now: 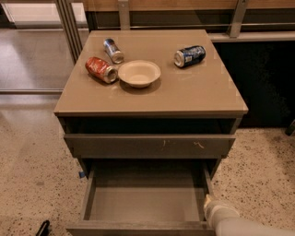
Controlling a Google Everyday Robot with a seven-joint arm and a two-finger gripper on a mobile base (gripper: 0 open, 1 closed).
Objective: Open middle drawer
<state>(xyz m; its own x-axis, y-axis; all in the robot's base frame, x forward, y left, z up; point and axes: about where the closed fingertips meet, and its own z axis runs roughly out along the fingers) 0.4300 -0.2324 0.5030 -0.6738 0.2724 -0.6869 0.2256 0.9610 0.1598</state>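
Flat-fronted grey-brown middle drawer (145, 203) stands open under the smooth tan desk (207, 92). The pale gripper (213, 209) sits at five o'clock, its state unclear, above speckled terrazzo floor (32, 166).

this looks like an office or workplace building rather than a home. the floor is speckled terrazzo (27, 175), and behind a metal-framed glass partition (69, 27) it gives way to smooth polished flooring (32, 60), as in a corridor. a wooden ledge (184, 4) on metal brackets (123, 11) runs along the back wall. the plain grey-brown drawer cabinet (184, 87) is office-type furniture, with its middle drawer (145, 203) pulled out and bare inside. snack items lie on top: a red can (100, 70), a silver can (113, 50), a blue can (189, 56) and a paper bowl (139, 73). a robot's white gripper (215, 213) sits at the drawer's right front corner.
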